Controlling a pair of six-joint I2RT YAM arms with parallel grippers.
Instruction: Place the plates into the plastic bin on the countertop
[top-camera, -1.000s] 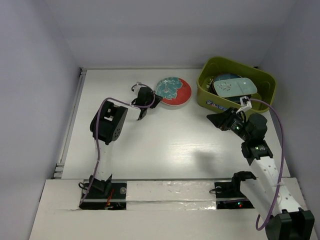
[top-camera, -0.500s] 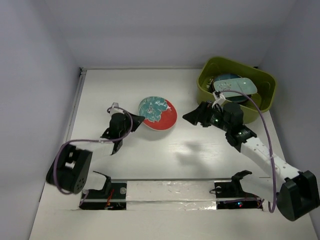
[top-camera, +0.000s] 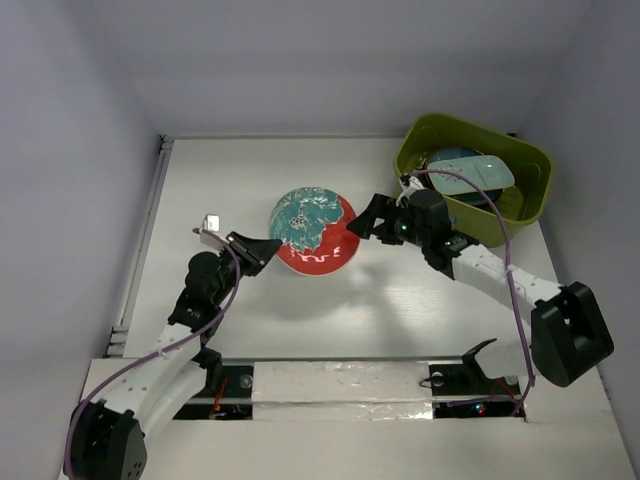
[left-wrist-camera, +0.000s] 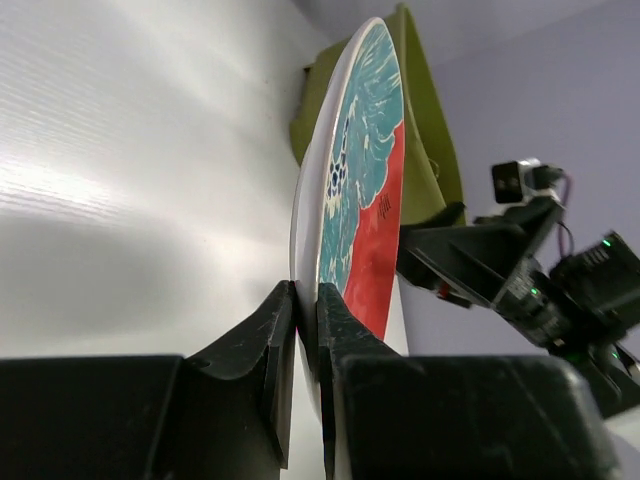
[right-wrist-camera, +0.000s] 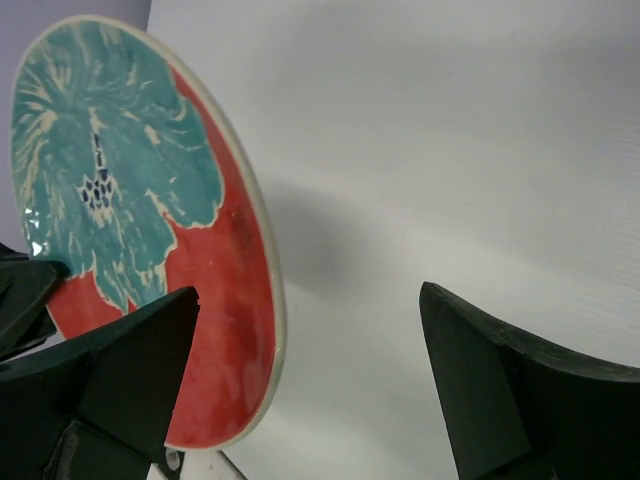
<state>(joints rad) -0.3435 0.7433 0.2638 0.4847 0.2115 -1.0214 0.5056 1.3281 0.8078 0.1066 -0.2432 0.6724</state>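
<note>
Clamping the plate (top-camera: 312, 229) is left pincer (top-camera: 266, 248) (right pincer (top-camera: 363, 217) agape)

Left hand (top-camera: 266, 249) pinches the red-teal plate (top-camera: 312, 228) above the countertop (top-camera: 350, 305); right hand (top-camera: 364, 221), seemingly spread, just beside it

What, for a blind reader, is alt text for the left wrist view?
Jaws of the left gripper pinch the rim of a red-teal floral plate held on edge over the white countertop; the right gripper and olive-green bin lie beyond.
</note>
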